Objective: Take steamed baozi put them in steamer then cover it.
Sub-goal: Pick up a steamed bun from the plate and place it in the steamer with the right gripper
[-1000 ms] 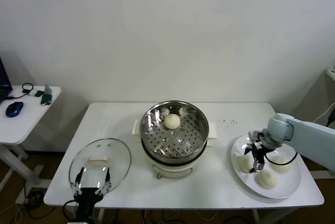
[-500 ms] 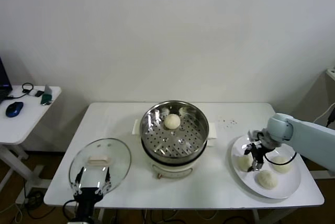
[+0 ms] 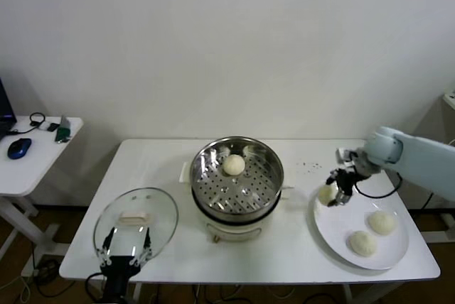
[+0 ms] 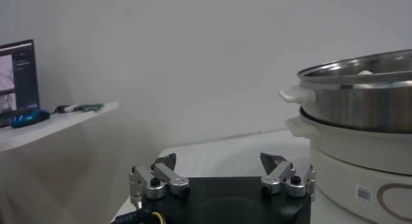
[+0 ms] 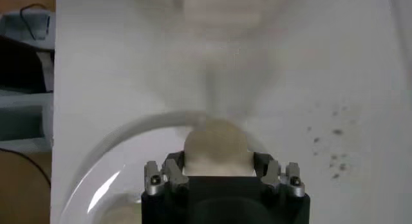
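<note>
My right gripper (image 3: pixel 333 194) is shut on a pale baozi (image 3: pixel 326 194) and holds it above the left rim of the white plate (image 3: pixel 334 229); the right wrist view shows the bun (image 5: pixel 215 148) between the jaws. Two more baozi (image 3: pixel 382 221) (image 3: pixel 362 243) lie on the plate. One baozi (image 3: pixel 234 165) sits in the steel steamer (image 3: pixel 206 176) on its cream pot base. The glass cover (image 3: pixel 160 212) with white handle lies on the table at the front left. My left gripper (image 3: pixel 125 243) is open, parked at the cover's near edge; it also shows in the left wrist view (image 4: pixel 219 167).
The steamer and pot base (image 4: pixel 360 122) stand close beside the left gripper. A side table (image 3: pixel 39 155) at far left carries a mouse and small items. Dark specks (image 3: pixel 309 166) lie on the white table (image 3: pixel 163 158) behind the plate.
My right gripper has lifted a baozi off the plate and moved up and left toward the steamer. Two buns stay on the plate. The left arm has not moved.
</note>
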Robot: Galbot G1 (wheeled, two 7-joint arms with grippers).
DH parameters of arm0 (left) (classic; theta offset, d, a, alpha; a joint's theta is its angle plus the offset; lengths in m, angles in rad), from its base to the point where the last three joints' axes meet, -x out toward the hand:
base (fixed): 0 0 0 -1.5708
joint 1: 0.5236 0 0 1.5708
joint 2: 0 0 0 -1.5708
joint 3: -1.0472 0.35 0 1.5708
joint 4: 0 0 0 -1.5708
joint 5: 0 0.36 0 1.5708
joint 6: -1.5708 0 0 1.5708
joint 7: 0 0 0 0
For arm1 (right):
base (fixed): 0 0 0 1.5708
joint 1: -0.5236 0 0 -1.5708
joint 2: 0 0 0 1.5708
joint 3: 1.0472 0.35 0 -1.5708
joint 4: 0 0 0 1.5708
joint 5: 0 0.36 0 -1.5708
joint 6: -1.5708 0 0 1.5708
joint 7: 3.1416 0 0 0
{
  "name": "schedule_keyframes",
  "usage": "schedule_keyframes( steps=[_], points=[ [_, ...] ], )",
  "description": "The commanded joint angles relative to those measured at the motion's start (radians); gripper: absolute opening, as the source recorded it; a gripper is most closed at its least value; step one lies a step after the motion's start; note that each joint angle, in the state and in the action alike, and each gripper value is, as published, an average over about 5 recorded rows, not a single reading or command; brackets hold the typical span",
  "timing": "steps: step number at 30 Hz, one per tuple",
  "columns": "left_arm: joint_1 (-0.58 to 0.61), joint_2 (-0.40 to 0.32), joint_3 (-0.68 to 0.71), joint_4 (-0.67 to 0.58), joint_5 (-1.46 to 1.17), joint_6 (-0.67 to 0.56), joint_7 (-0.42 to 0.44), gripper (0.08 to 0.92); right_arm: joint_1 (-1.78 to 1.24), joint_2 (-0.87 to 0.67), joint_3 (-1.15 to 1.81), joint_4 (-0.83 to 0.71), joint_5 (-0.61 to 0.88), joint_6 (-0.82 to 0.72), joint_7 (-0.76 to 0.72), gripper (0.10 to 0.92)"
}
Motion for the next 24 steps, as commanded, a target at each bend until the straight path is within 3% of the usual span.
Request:
schedule_keyframes(
  steps=[1,9,24],
  points=[
    [0.008,0.003,0.009,-0.004,0.005,-0.006,0.001,0.823,0.461,0.178,-0.288,0.016,0.362,-0.005,0.001,0.687],
    [0.006,0.000,0.050,-0.015,0.031,-0.010,0.001,0.823,0.481,0.366,-0.274,0.030,0.470,-0.039,0.027,0.687],
    [0.036,0.010,0.054,-0.037,0.036,-0.024,0.006,0.823,0.212,0.714,-0.156,-0.037,0.504,-0.137,0.128,0.691]
  ],
)
